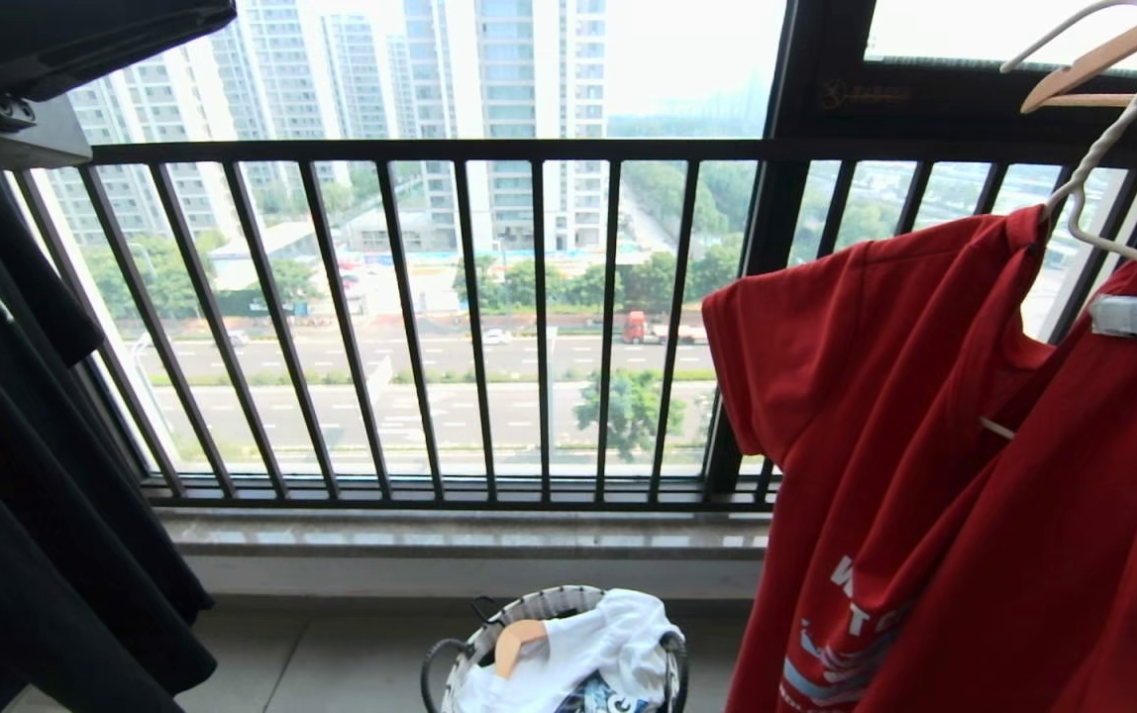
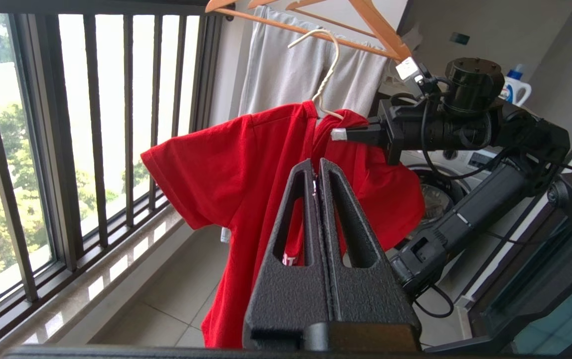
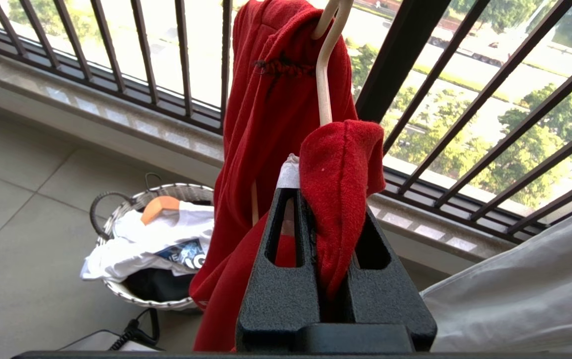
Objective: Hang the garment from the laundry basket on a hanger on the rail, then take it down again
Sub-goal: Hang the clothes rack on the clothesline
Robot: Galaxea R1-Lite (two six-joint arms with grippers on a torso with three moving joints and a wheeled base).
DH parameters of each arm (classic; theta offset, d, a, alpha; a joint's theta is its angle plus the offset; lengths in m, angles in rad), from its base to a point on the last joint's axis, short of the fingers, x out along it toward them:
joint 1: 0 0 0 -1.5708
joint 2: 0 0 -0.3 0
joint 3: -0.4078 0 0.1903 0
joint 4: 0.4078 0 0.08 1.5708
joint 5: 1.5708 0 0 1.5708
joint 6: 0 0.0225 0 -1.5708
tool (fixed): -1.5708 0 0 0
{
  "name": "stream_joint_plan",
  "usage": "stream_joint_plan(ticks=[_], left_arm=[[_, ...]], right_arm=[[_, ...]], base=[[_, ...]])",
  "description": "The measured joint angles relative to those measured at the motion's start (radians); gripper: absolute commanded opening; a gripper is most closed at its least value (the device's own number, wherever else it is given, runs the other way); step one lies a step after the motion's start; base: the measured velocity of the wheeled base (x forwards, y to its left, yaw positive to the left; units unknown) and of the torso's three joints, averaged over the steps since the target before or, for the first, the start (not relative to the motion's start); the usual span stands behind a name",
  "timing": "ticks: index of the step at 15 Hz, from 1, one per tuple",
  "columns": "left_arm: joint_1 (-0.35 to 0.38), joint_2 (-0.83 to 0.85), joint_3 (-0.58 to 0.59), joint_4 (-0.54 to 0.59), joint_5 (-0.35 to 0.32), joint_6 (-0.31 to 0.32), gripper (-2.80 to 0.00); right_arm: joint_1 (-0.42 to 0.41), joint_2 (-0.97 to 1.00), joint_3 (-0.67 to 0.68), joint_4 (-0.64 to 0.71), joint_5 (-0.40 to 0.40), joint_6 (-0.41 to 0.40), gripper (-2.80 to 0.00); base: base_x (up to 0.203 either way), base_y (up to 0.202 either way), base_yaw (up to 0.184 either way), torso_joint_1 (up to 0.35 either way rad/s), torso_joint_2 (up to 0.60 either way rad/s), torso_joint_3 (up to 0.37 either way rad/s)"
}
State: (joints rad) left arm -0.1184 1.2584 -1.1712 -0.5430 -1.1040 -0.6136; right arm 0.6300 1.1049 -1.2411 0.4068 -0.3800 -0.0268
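While your right tool [image 3: 311,209] is clamped on the red garment [image 1: 885,396] and hanger [image 1: 1103,139], hook pointing up, far right, your left tool [image 2: 318,167], closed and empty, sits near its front.

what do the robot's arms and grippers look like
Both are black. The left gripper and right gripper have textured, wedge-shaped fingers with long cut-out slots. On the right gripper, a finger tip carries a pale grey pad. The right arm is boxy, with a round black cap, loose black cables and small white labels.
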Motion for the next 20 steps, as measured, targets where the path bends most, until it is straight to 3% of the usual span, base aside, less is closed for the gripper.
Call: stream_joint_plan(ticks=[4, 8, 20], left_arm=[[-0.021, -0.058, 0.020, 0.001, -0.009, -0.035, -2.80], [-0.025, -0.129, 0.025, -0.005, -0.073, -0.173, -2.80], [-0.024, -0.180, 0.034, -0.006, -0.071, -0.180, -2.80]], right_arm=[[0.000, -0.002, 0.008, 0.000, 0.000, 0.000, -2.80], [0.000, -0.005, 0.019, 0.000, 0.000, 0.001, -2.80], [0.000, -0.016, 0.106, -0.064, 0.003, -0.001, -2.80]], base=[[0.000, 0.000, 0.000, 0.215, -0.51, -0.304], [0.000, 0.000, 0.000, 0.236, -0.55, -0.307], [0.000, 0.000, 0.000, 0.225, -0.49, -0.267]])
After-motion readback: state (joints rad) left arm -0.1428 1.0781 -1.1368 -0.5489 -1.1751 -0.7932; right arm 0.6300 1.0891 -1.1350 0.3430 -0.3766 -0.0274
